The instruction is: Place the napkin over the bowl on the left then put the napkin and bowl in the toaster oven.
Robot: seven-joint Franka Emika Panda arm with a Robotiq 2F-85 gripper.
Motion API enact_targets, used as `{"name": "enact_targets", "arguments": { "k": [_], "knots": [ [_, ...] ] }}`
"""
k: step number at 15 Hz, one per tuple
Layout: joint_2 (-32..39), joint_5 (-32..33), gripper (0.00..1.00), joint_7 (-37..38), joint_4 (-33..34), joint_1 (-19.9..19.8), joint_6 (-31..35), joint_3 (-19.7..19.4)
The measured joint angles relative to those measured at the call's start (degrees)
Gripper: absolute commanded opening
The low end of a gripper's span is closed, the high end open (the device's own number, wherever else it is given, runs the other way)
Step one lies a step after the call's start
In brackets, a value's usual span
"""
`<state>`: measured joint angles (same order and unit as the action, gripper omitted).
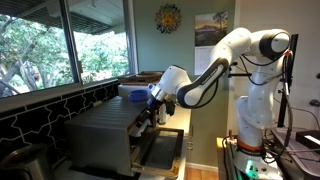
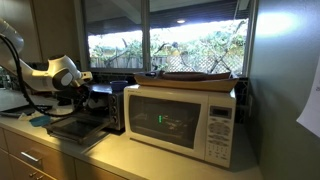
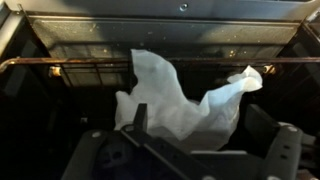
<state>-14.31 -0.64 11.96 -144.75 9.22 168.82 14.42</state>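
Thin white cloth napkin (image 3: 172,100) inside dark grey boxy toaster oven (image 3: 60,45)
At 12 o'clock off the released end effector (image 3: 202,135); long axis 9-to-3, peaks toward 12.

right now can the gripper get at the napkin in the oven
Probably yes: the oven door is down and the gripper is open at its mouth. In the wrist view the napkin lies inside, straight ahead, with nothing in between.
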Motion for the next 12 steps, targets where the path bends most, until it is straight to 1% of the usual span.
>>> {"name": "enact_targets", "arguments": {
  "k": [5,7,9,12],
  "knots": [
    [-4.8,-0.5,1.0,-1.7,0.0,0.2,-7.0,-2.0],
    [-6.7,-3.8,1.0,-5.1,0.0,2.3,-10.9,-3.9],
    [-9.3,-7.3,1.0,-9.7,0.0,5.1,-16.6,-6.5],
    [-14.9,-9.1,1.0,-14.4,-0.1,6.6,-25.5,-9.0]
  ]
}}
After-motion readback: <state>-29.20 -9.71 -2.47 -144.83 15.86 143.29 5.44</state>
